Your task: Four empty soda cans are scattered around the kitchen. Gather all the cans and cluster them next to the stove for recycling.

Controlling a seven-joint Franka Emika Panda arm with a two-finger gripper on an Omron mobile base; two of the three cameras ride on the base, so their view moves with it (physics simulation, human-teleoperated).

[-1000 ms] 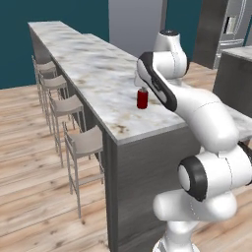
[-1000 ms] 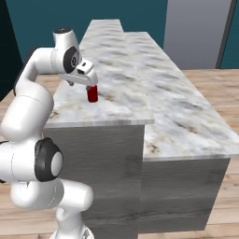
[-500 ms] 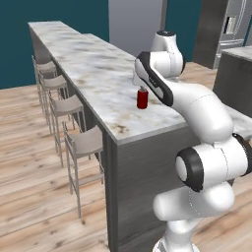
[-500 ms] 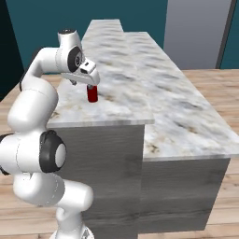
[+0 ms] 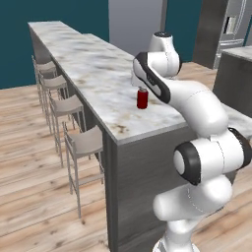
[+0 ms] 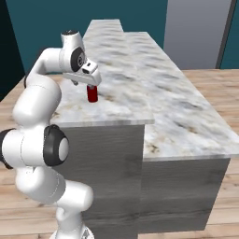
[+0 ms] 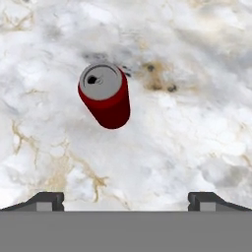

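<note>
A red soda can (image 5: 142, 98) with a silvery top stands upright on the marble island counter (image 5: 93, 69), near its front end. My gripper (image 6: 92, 84) hangs just above the can (image 6: 92, 94), pointing down. In the hand view the can (image 7: 105, 95) lies ahead of the two fingertips (image 7: 47, 201), which stand wide apart, so the gripper (image 7: 126, 203) is open and empty. The can is not between the fingers. The stove is out of view.
Several bar stools (image 5: 83, 145) line the left side of the island. A lower marble counter (image 6: 186, 126) joins the island on its right. A steel fridge (image 5: 236, 24) and a dark cabinet (image 5: 238, 78) stand at the back right. The floor is wood.
The arm has shifted slightly, bringing the hand more nearly over the can. The can has not moved and the gripper stays open.
</note>
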